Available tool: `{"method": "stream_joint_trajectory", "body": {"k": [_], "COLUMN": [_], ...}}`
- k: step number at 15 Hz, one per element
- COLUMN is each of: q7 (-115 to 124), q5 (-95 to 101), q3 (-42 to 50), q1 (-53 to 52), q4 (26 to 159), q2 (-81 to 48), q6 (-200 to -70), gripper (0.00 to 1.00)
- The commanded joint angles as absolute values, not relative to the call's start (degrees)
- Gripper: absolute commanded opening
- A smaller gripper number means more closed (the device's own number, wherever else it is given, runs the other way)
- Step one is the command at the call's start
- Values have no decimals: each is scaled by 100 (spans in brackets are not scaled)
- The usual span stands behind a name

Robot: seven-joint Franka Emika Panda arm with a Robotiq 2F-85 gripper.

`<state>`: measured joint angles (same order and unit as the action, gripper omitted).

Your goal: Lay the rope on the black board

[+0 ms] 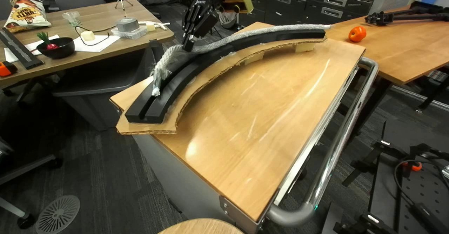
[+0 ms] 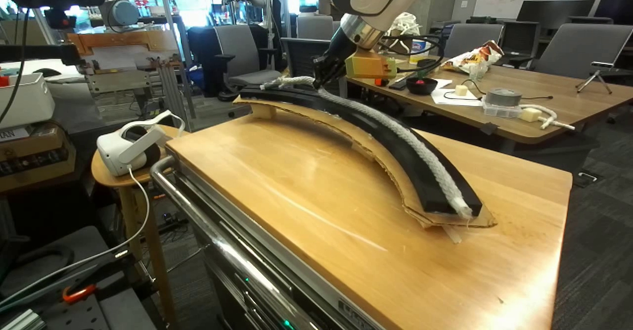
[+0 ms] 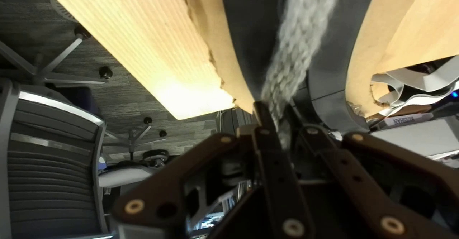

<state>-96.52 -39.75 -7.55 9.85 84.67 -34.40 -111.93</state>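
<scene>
The pale braided rope (image 1: 245, 35) runs along the curved black board (image 1: 182, 83). In an exterior view, one rope end lies on the board's end (image 2: 430, 196), and from there the rope follows the arc up to my gripper (image 2: 318, 83). Beyond the gripper, a short stretch arches over and droops; its frayed tip (image 1: 156, 92) hangs at the board, contact unclear. Seen from the wrist, the rope (image 3: 301, 38) passes between both fingers of my gripper (image 3: 275, 108), which is shut on it just above the board (image 3: 247, 24).
A cardboard base (image 1: 210, 76) carries the board on the wooden tabletop (image 1: 245, 121). Along that tabletop's edge runs a metal rail (image 2: 222, 241). A neighbouring table (image 1: 140, 13) holds a black bowl (image 1: 58, 48) and a tape roll (image 1: 127, 24). A headset (image 2: 121, 152) sits on a stool.
</scene>
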Motion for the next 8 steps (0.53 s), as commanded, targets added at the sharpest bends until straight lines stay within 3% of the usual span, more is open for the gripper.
{"method": "stream_joint_trajectory", "body": {"k": [1,8], "q7": [-9788,-9893], "q5": [-3579,-2939], "q3": [-683,-784], "q1": [870,846], "q4": [8639,8556], "q2": [-3224,-3183], "q6": [-11195,-11077], "gripper": [3,3]}}
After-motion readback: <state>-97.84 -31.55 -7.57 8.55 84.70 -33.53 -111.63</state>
